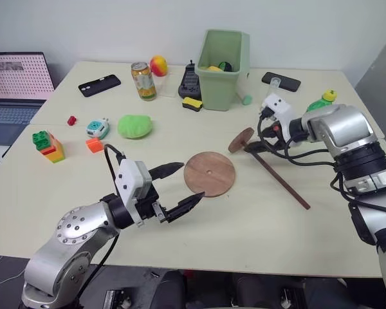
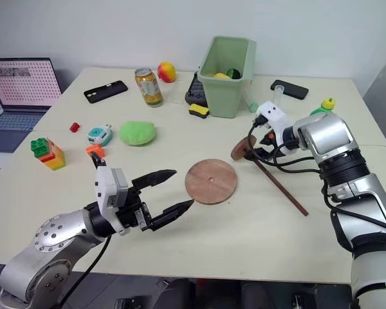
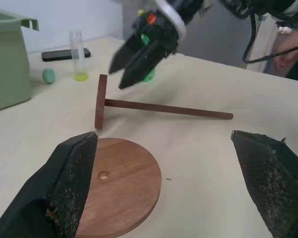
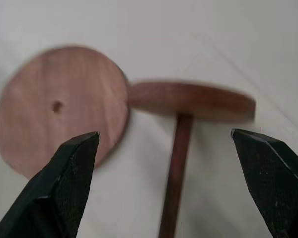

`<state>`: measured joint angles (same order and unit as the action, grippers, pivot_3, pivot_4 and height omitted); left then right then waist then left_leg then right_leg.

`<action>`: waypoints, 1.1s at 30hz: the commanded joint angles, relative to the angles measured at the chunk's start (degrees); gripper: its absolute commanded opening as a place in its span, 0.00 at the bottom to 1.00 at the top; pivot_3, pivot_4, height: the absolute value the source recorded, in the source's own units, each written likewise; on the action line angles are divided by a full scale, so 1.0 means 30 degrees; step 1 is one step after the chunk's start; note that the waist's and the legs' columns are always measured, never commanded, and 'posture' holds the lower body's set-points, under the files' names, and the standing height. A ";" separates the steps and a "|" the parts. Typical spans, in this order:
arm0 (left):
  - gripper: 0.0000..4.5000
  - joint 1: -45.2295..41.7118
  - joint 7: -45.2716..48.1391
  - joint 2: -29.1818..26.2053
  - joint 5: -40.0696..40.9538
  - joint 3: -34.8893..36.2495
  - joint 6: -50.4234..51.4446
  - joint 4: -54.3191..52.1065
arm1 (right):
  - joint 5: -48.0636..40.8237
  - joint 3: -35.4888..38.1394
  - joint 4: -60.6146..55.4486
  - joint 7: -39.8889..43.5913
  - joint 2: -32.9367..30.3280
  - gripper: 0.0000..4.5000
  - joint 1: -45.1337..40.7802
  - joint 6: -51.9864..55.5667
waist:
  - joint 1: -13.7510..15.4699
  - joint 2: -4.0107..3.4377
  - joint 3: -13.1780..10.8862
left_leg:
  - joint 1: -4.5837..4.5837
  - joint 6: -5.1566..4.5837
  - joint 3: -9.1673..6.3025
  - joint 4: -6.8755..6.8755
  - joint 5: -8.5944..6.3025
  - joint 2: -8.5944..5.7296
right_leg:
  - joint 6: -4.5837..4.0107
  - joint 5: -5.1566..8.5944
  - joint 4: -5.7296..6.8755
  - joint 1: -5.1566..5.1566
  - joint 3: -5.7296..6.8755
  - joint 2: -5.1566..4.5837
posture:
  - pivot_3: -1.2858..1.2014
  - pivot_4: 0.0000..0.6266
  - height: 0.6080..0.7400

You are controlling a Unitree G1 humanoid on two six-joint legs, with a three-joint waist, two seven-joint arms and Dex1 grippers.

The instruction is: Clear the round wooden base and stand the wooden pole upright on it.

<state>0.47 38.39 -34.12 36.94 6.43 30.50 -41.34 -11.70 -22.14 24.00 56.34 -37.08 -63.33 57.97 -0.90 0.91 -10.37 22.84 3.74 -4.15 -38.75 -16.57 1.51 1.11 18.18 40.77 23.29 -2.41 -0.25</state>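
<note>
1. Round wooden base (image 1: 210,174) lies flat on the table (image 1: 257,219), nothing on it.
2. Wooden pole (image 1: 276,174) lies on its side just right of base, disc end nearest.
3. Left gripper (image 1: 183,187) spread wide, empty, just left of base.
4. Right gripper (image 3: 131,67) spread wide, empty, over pole's disc end.

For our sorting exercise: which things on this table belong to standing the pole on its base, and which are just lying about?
Belonging to the job:
round wooden base
wooden pole, lying flat
right hand, open above the pole

Just lying about:
green bin
drink can
toy bricks
laptop
two phones
</note>
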 commanded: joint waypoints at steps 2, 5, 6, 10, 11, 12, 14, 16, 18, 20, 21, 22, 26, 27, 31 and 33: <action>1.00 0.0490 -0.0696 0.0188 -0.0127 -0.0145 -0.0362 -0.1475 | 0.0928 -0.0499 0.0851 0.0917 -0.0030 0.99 -0.0519 -0.0783 | -0.0210 0.0000 0.0000 | 0.0000 -0.0005 -0.0002 0.0002 -0.0003 0.0014 | 0.0000 0.0000 0.0000 0.0002 0.0002 0.0003 | 0.52 0.24 1.00; 1.00 0.0585 -0.0989 0.0281 -0.0143 -0.0364 -0.0327 -0.1803 | 0.1016 -0.0898 0.1987 0.1457 0.0618 0.99 -0.0582 0.0091 | -0.0286 0.0000 0.0000 | -0.0006 -0.0015 -0.0004 0.0007 -0.0009 0.0021 | 0.0000 0.0000 0.0002 0.0002 0.0002 0.0012 | 0.52 0.24 1.00; 1.00 0.0598 -0.1049 0.0281 -0.0150 -0.0414 -0.0340 -0.1860 | 0.1079 -0.0963 0.2324 0.1571 0.0809 0.99 -0.0638 0.0261 | -0.0294 0.0000 0.0001 | -0.0011 -0.0016 -0.0003 0.0007 -0.0009 0.0021 | 0.0000 0.0000 0.0009 0.0002 0.0002 0.0017 | 0.52 0.24 1.00; 1.00 0.0624 -0.1202 0.0271 -0.0101 -0.0485 -0.0406 -0.1881 | 0.1323 -0.0639 0.4506 0.1464 0.2075 0.91 -0.1418 0.0567 | -0.0311 -0.0002 -0.0001 | -0.0015 -0.0016 -0.0005 0.0007 -0.0009 0.0020 | 0.0000 0.0000 0.0020 0.0002 0.0002 0.0028 | 0.52 0.24 1.00; 1.00 0.0613 -0.1265 0.0297 -0.0154 -0.0558 -0.0419 -0.1922 | 0.1450 -0.0520 0.4987 0.1325 0.2323 0.88 -0.1572 0.0393 | -0.0315 -0.0002 -0.0001 | -0.0015 -0.0015 -0.0002 0.0006 -0.0009 0.0019 | 0.0000 0.0000 0.0019 0.0003 -0.0001 0.0029 | 0.52 0.24 1.00; 1.00 0.0600 -0.1324 0.0328 -0.0167 -0.0617 -0.0411 -0.1956 | 0.1572 -0.0489 0.5271 0.1292 0.2459 0.83 -0.1656 0.0202 | -0.0316 -0.0003 -0.0002 | -0.0015 -0.0015 -0.0002 0.0007 -0.0009 0.0019 | 0.0000 0.0000 0.0019 0.0003 -0.0001 0.0030 | 0.52 0.24 1.00; 1.00 0.0617 -0.1416 0.0368 -0.0142 -0.0727 -0.0399 -0.2040 | 0.1721 -0.0469 0.5829 0.1221 0.2729 0.72 -0.1851 0.0083 | -0.0315 -0.0004 -0.0002 | -0.0014 -0.0015 -0.0004 0.0007 -0.0009 0.0021 | 0.0000 0.0000 0.0018 0.0005 0.0001 0.0029 | 0.52 0.24 1.00; 1.00 0.0644 -0.1326 0.0266 -0.0144 -0.0817 -0.0441 -0.2020 | 0.1761 -0.0426 0.6222 0.1333 0.2910 0.63 -0.2049 0.0292 | -0.0268 -0.0004 -0.0002 | -0.0012 -0.0015 -0.0005 0.0007 -0.0009 0.0021 | 0.0000 0.0000 0.0017 0.0005 0.0001 0.0028 | 0.52 0.24 1.00; 1.00 0.0648 -0.1149 0.0142 -0.0175 -0.0869 -0.0490 -0.1940 | 0.1780 -0.0362 0.6518 0.1503 0.3044 0.52 -0.2223 0.0554 | -0.0261 -0.0004 -0.0001 | -0.0008 -0.0014 -0.0007 0.0003 -0.0009 0.0012 | 0.0000 0.0000 0.0016 0.0004 0.0003 0.0026 | 0.52 0.24 1.00; 1.00 0.0216 -0.1109 0.0133 -0.0112 -0.0813 -0.0473 -0.1618 | 0.1888 -0.0205 0.7176 0.1408 0.3256 0.40 -0.2602 0.0672 | -0.0263 -0.0004 -0.0002 | -0.0008 -0.0014 -0.0005 0.0003 -0.0009 0.0010 | 0.0000 0.0000 0.0016 0.0003 0.0000 0.0025 | 0.52 0.24 1.00; 1.00 0.0076 -0.1102 0.0131 -0.0081 -0.0808 -0.0454 -0.1546 | 0.1929 -0.0123 0.7442 0.1348 0.3333 0.36 -0.2748 0.0709 | -0.0267 -0.0004 -0.0002 | -0.0009 -0.0014 -0.0004 0.0003 -0.0009 0.0011 | 0.0000 0.0000 0.0018 0.0003 0.0000 0.0025 | 0.52 0.24 1.00; 1.00 0.0018 -0.1049 0.0084 -0.0044 -0.0840 -0.0416 -0.1574 | 0.1914 0.0034 0.7653 0.1301 0.3383 0.29 -0.2897 0.0780 | -0.0279 -0.0005 -0.0002 | -0.0009 -0.0014 -0.0006 0.0003 -0.0009 0.0015 | 0.0000 0.0000 0.0018 0.0004 0.0002 0.0025 | 0.52 0.24 1.00; 1.00 -0.0111 -0.0688 -0.0151 0.0072 -0.0711 -0.0396 -0.1523 | 0.1860 0.0609 0.8311 0.1317 0.3594 0.11 -0.3392 0.1081 | -0.0313 -0.0007 -0.0003 | -0.0010 -0.0015 0.0003 0.0005 -0.0009 0.0014 | 0.0000 0.0000 0.0017 0.0007 -0.0005 0.0027 | 0.52 0.24 1.00; 1.00 -0.0174 -0.0633 -0.0180 0.0081 -0.0665 -0.0395 -0.1456 | 0.1871 0.0719 0.8405 0.1250 0.3606 0.07 -0.3477 0.1186 | -0.0313 -0.0008 -0.0003 | -0.0011 -0.0014 0.0002 0.0006 -0.0009 0.0014 | 0.0000 0.0000 0.0017 0.0007 -0.0003 0.0027 | 0.52 0.24 1.00; 1.00 -0.0104 0.0461 -0.0894 -0.0067 -0.0843 -0.0565 -0.1412 | 0.1519 0.1556 0.8286 0.1528 0.3339 0.06 -0.3954 0.1333 | -0.0308 -0.0012 -0.0008 | -0.0010 -0.0015 -0.0001 0.0006 -0.0010 0.0012 | 0.0000 0.0000 0.0018 0.0007 0.0000 0.0027 | 0.52 0.24 1.00; 1.00 0.0099 0.0535 -0.0970 0.0000 -0.0755 -0.0613 -0.1540 | 0.0659 0.3165 0.8169 0.1092 0.3487 0.06 -0.4377 0.1544 | -0.0312 -0.0022 -0.0013 | -0.0008 -0.0015 0.0004 0.0007 -0.0010 0.0007 | 0.0000 0.0000 0.0017 0.0010 -0.0003 0.0030 | 0.52 0.24 1.00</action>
<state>0.48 39.48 -37.17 36.51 4.06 29.85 -44.66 -6.72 -18.03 49.78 59.88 -26.34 -73.26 62.19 -1.84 0.84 -10.41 22.81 3.69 -4.13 -38.73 -16.60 1.55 1.11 18.18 40.82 23.32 -2.42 -0.15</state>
